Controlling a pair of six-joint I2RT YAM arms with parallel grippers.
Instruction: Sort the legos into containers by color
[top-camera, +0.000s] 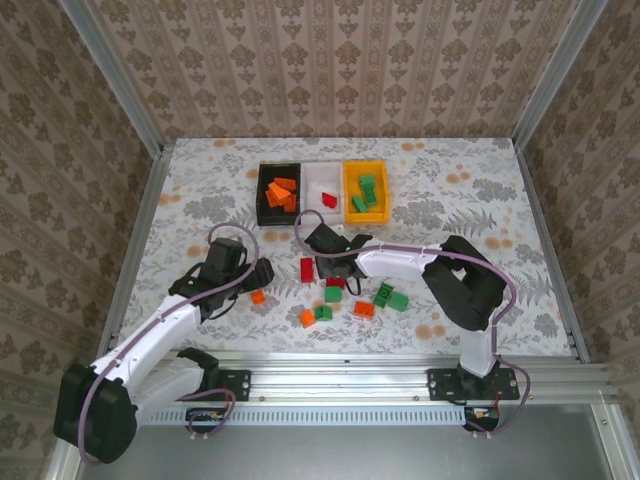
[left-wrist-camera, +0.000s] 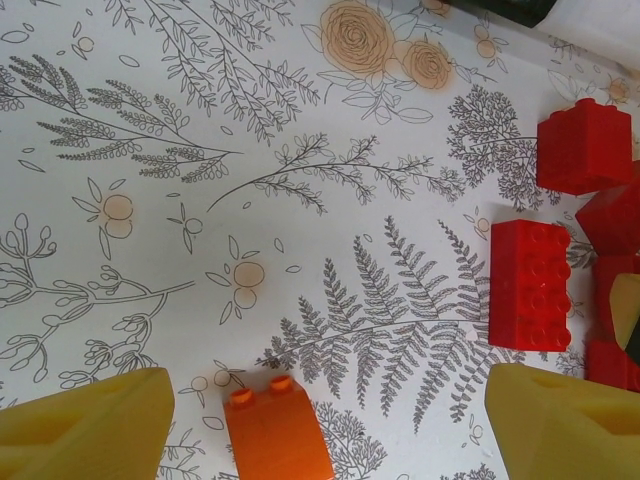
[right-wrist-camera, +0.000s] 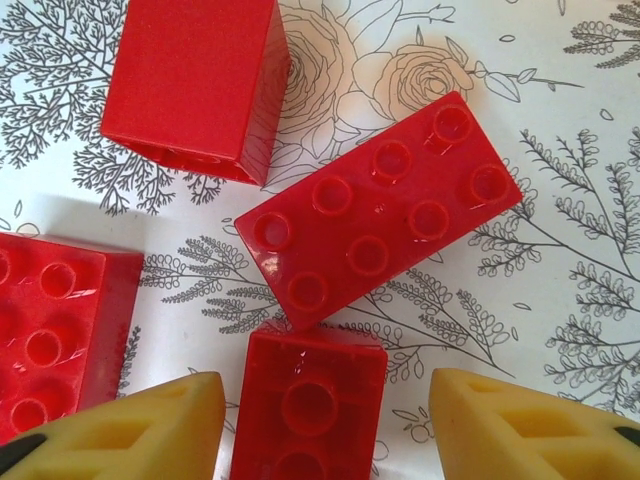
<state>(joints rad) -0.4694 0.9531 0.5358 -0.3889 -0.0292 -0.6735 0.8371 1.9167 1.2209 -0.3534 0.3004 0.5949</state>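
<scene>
Floral-printed cloth (top-camera: 200, 180) covers the table, with patterned wallpaper on the walls around it. At the far middle three bins stand in a row, touching: the black bin (top-camera: 263, 192) holds orange bricks, the white bin (top-camera: 312, 175) one red piece, and the yellow bin (top-camera: 349, 185) green bricks.

The remaining legos lie loose on the cloth, nearer the arms. The left gripper (top-camera: 262, 275) hangs low over the cloth with its jaws wide apart. In the left wrist view a small orange brick (left-wrist-camera: 277, 430) sits on the cloth between the yellow fingers (left-wrist-camera: 100, 425), well clear of both. From above it is the orange brick lying alone (top-camera: 258, 297), left of the others. A red eight-stud brick (left-wrist-camera: 530, 285) lies off to the right.

The right gripper (right-wrist-camera: 325, 400) is down among the red pieces, jaws parted and gripping nothing. A small red brick (right-wrist-camera: 310, 410) lies between its fingers (right-wrist-camera: 150, 430). The left one is just beside the brick, and the right one leaves a strip of cloth showing. Beyond it lie a long red brick (right-wrist-camera: 385, 205) set at a slant, a red block (right-wrist-camera: 195, 80), and another studded red brick (right-wrist-camera: 55, 335) at the left edge.

In the top view, green bricks (top-camera: 390, 297) and two more orange ones (top-camera: 364, 309) are scattered near this gripper — all well short of the bins.
</scene>
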